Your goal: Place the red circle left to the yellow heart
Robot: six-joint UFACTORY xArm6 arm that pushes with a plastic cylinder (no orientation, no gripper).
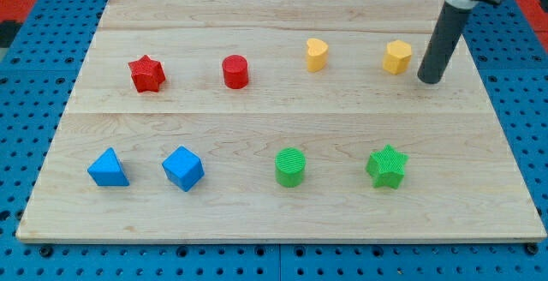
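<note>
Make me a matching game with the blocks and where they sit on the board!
Things:
1. red circle
2. blue cube
3. green star
4. my tip

Places:
A. the view's bottom right
B. just right of the yellow hexagon
C. between the red star and the yellow heart
D. just right of the blue triangle

Pairs: 1-C, 2-D, 3-A, 4-B

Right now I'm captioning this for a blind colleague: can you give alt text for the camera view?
My tip rests at the view's upper right of a wooden board, just right of a yellow block. The top row also holds a red star, red circle and yellow heart; two blue and two green blocks line the bottom.
</note>
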